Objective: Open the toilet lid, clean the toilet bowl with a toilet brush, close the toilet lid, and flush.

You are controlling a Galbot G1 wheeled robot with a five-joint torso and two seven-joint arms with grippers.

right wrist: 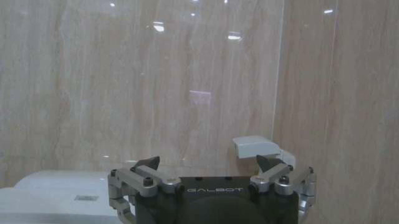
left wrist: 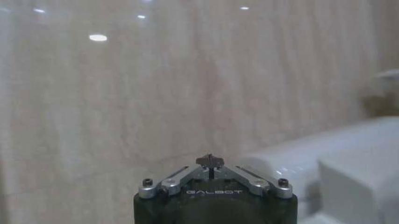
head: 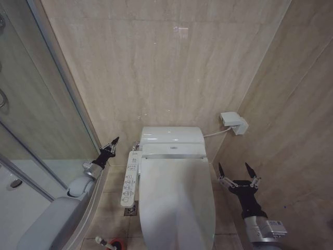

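Beige tiled walls are seen behind. The toilet lid [head: 177, 200], shut, lies lengthwise between both grippers. The left gripper [head: 113, 144] fingers are pressed together; the right gripper [head: 237, 171] fingers are spread, nearer the lid.

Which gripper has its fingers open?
The right gripper, beside the closed toilet lid: its fingers are spread wide. The left gripper, near the wall, has its fingers pinched together.

The toilet lid [head: 177, 200] was smooth glossy white plastic; the wall [head: 166, 67] was polished beige stone tile; both grippers' fingers [head: 222, 174] looked like silver metal with black tips.
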